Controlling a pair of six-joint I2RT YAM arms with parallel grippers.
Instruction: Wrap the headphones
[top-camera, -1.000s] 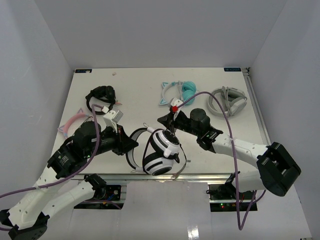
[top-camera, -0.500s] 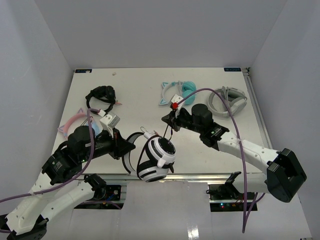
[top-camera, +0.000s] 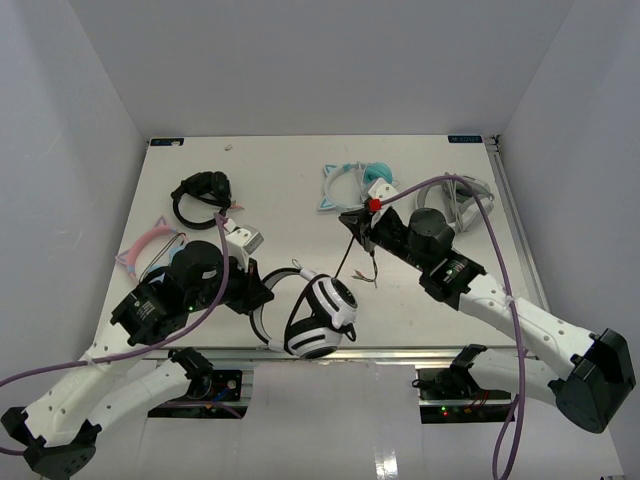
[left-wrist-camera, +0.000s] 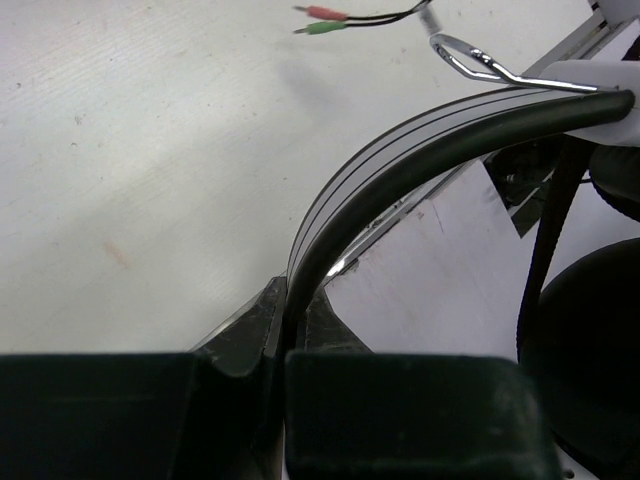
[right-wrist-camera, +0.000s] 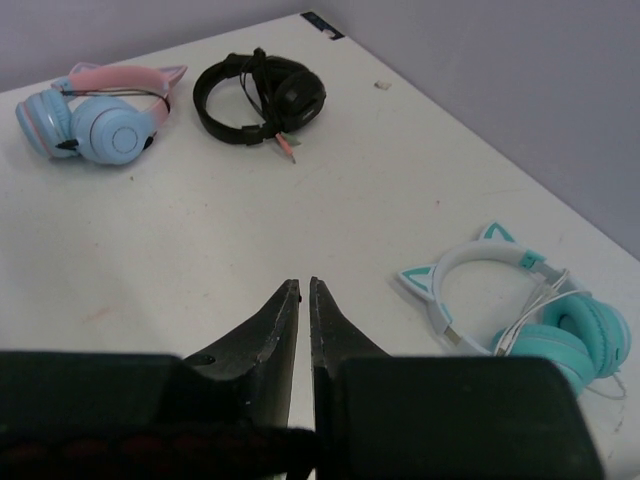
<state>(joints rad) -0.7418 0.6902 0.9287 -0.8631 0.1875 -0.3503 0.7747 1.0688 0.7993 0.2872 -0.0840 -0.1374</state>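
On the left, the left gripper (top-camera: 258, 298) is clamped on the white-and-black headband (left-wrist-camera: 400, 160), holding the headphones (top-camera: 322, 312) at the near edge of the table (top-camera: 280, 170), between the two arms. The ringed ear cups sit just to the right of that gripper.

From the cups, the thin black cable (top-camera: 345, 258) rises up and to the right, to the tip of the right gripper (top-camera: 352, 228). Its jaws are drawn together to a narrow slit. It looks to be pinching the cable, and its own wrist view shows the dark cable running in to the gap between the fingers. The red and green plugs (left-wrist-camera: 320, 18) dangle in the air below the right gripper.

I'd judge the wrapping under way. The headphones are held and the cable is picked up. I see cable already running around the cups, so some of the winding is done.
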